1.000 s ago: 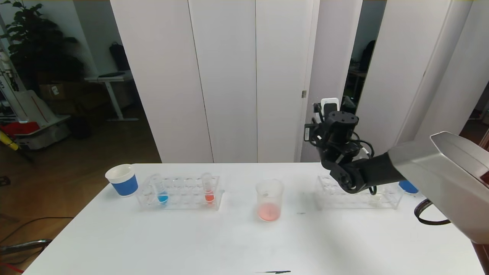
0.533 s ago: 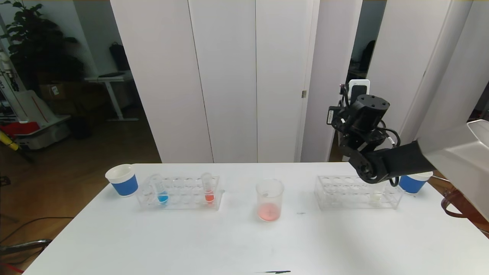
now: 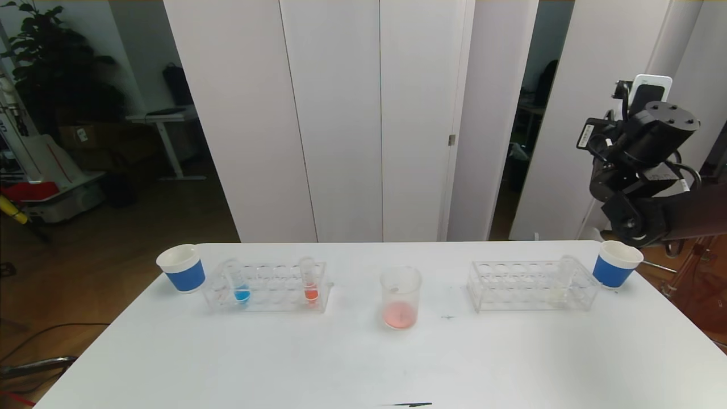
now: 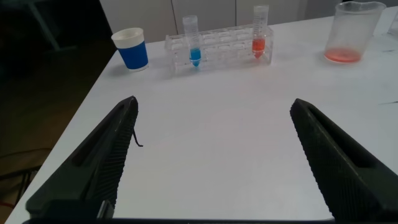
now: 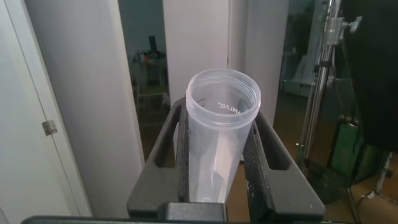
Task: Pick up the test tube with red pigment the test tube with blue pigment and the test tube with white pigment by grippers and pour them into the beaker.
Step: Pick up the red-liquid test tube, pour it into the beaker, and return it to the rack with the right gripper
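White table (image 3: 284, 363), bare at the near side. At far left, a blue-and-white paper cup (image 3: 182, 267), then a clear rack (image 3: 267, 287) holding the test tube with blue pigment (image 3: 237, 282) at its left end and an orange-red tube (image 3: 309, 279) near its right end, both upright. Left tool (image 4: 214, 155) low over the table's near left part, fingers (image 4: 93, 165) spread wide, nothing between them. At the middle, the beaker (image 3: 401, 297) upright with pinkish-red liquid in the bottom. Right of it, a second clear rack (image 3: 531, 286) with the test tube with white pigment (image 3: 562, 281) standing near its right end, then another paper cup (image 3: 617, 264) by the table's far right corner. Right tool (image 5: 217, 155) raised high beyond that corner, pinching an empty clear tube (image 5: 221, 134); faint mirrored lettering inside the tube's rim, partly legible as "LAB".
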